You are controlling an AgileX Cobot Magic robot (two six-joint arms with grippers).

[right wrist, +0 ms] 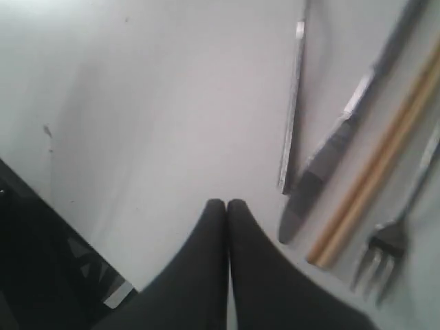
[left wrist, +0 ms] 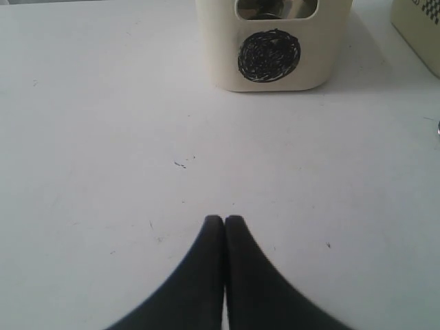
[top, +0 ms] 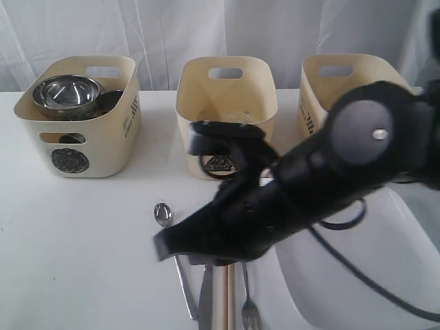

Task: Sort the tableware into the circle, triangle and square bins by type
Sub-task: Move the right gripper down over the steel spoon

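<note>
Showing in wrist view alone — left gripper (left wrist: 225, 218), closed.

My left end effector (left wrist: 225, 220) and right end effector (right wrist: 227, 204) are matte black, and so is my arm (top: 295, 185). The bench (top: 69, 240) is plain white with a few faint dark specks. The left bin (top: 103, 148) is cream with a black scribbled circle (top: 69, 160). The middle bin (top: 227, 96) and right bin (top: 320, 86) are the same cream, and the right one has black stripes on its side. The bowls (top: 67, 94), spoon (top: 163, 214), knife (right wrist: 323, 161) and fork (right wrist: 385, 244) are shiny silver. The chopsticks (right wrist: 375, 172) are pale tan. The plate (top: 323, 295) is plain white.
</note>
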